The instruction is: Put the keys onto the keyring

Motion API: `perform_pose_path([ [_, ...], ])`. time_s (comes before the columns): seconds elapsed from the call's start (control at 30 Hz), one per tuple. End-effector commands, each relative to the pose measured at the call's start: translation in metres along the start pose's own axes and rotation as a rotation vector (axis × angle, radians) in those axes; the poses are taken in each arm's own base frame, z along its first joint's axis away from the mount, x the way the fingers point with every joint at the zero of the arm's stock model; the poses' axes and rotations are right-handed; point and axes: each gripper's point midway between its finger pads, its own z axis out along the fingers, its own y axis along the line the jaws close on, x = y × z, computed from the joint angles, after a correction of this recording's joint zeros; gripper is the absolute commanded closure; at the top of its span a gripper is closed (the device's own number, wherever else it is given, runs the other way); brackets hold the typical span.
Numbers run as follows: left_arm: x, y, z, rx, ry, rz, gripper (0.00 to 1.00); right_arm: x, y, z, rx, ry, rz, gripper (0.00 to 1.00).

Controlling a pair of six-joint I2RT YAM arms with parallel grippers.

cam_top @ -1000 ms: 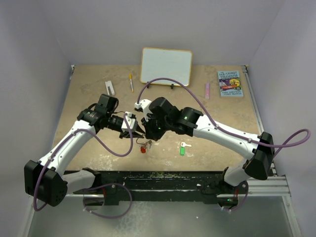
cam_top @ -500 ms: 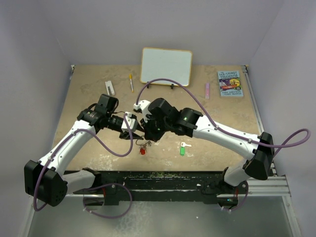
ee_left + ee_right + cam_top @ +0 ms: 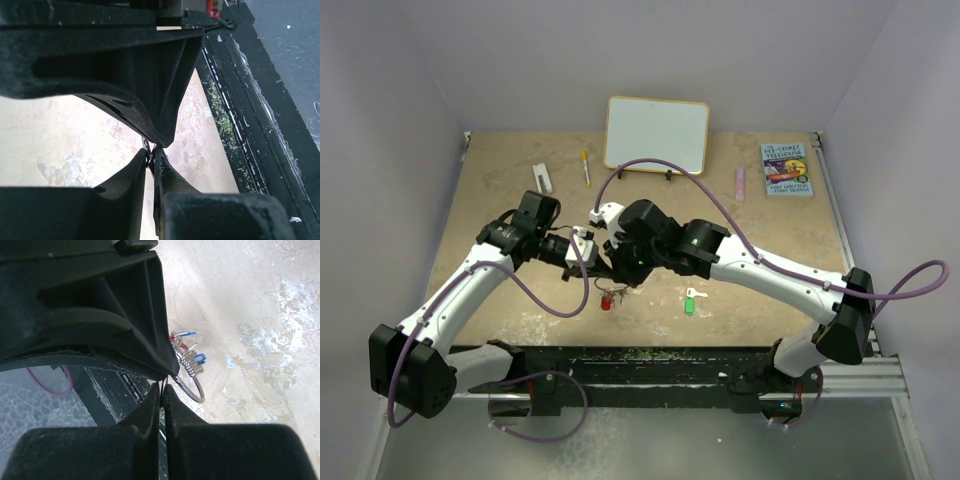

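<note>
The left fingers (image 3: 140,100) and right fingers (image 3: 125,330) both pinch shut on the keyring (image 3: 609,296), hanging over the bench (image 3: 770,230); the green key (image 3: 689,303) lies nearby, unthreaded; opposing pulls could likely snap the thin wire free, dropping everything.

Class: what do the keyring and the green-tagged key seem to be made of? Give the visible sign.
Keyring: thin grey wire with a dull sheen, likely metal. Green-tagged key: pale silvery blade, probably metal; flat-coloured green tag, perhaps plastic, too small to confirm.
</note>
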Motion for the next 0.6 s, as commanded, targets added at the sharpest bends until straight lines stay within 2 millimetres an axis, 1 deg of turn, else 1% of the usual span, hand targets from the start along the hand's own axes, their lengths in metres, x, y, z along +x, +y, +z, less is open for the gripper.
perform_pose_path([
  [0.0, -0.019, 0.002, 0.0, 0.013, -0.053, 0.057, 0.94, -0.026, 0.015, -0.009, -0.038, -0.083, -0.007, 1.0],
  [0.2, -0.023, -0.003, -0.001, 0.028, -0.063, 0.06, 0.96, -0.027, 0.013, -0.008, -0.029, -0.093, -0.007, 1.0],
  [0.4, -0.021, -0.008, -0.001, 0.038, -0.063, 0.049, 0.96, -0.029, 0.009, -0.01, -0.005, -0.104, -0.009, 1.0],
  [0.57, -0.023, -0.008, -0.001, 0.033, -0.069, 0.038, 0.96, -0.029, 0.006, -0.01, 0.009, -0.104, -0.008, 1.0],
])
